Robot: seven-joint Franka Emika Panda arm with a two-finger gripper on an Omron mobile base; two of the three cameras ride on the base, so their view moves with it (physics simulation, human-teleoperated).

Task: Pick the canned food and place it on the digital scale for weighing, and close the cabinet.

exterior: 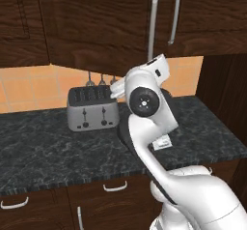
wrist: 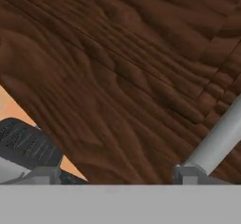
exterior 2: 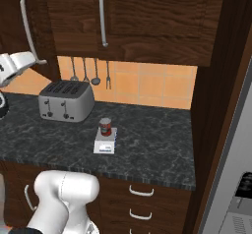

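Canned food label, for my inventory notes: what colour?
Dark red; the canned food shows best in the right base view.

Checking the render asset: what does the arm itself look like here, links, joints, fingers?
The arm has glossy white, rounded links on a bulbous white base. One joint shows as a round black cap with a small white centre ring, and dark seams run between links. No cables or logos are visible. In the hand view the fingers show only as small grey blocky tips.

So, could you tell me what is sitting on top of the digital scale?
The canned food stands upright on the digital scale. The part of the scale's top beneath the can is covered.
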